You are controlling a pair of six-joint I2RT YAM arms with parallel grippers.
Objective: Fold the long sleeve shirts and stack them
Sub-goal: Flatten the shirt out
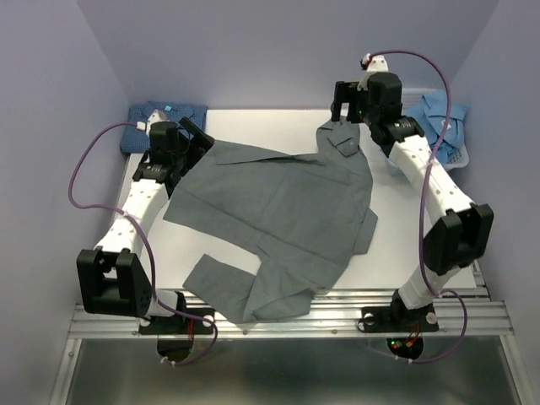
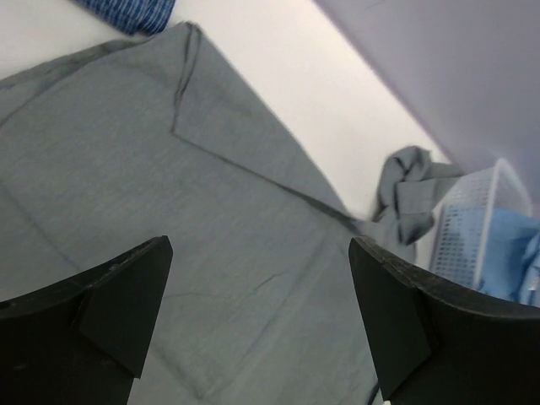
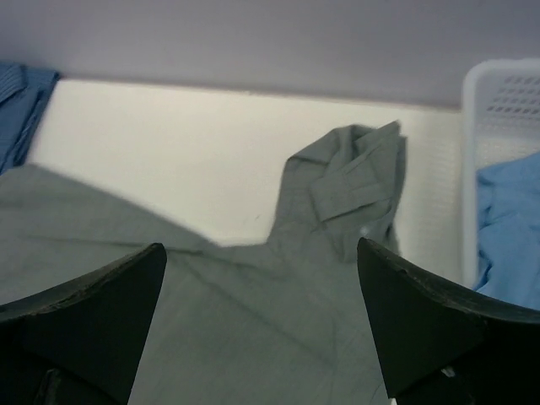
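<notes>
The grey shirt (image 1: 278, 219) lies spread flat across the white table, with one sleeve bunched at the back right (image 1: 342, 139). It also fills the left wrist view (image 2: 169, 194) and the right wrist view (image 3: 253, 321). My left gripper (image 1: 196, 135) is open and empty over the shirt's back left edge. My right gripper (image 1: 346, 105) is open and empty above the bunched sleeve (image 3: 354, 186). The dark blue patterned shirt (image 1: 148, 118) lies folded at the back left corner. The light blue shirt (image 1: 439, 118) lies in the basket at the back right.
A white mesh basket (image 1: 454, 156) stands on the table's back right corner; it also shows in the left wrist view (image 2: 481, 211) and the right wrist view (image 3: 498, 84). Lilac walls close in the back and sides. A metal rail (image 1: 287, 321) runs along the near edge.
</notes>
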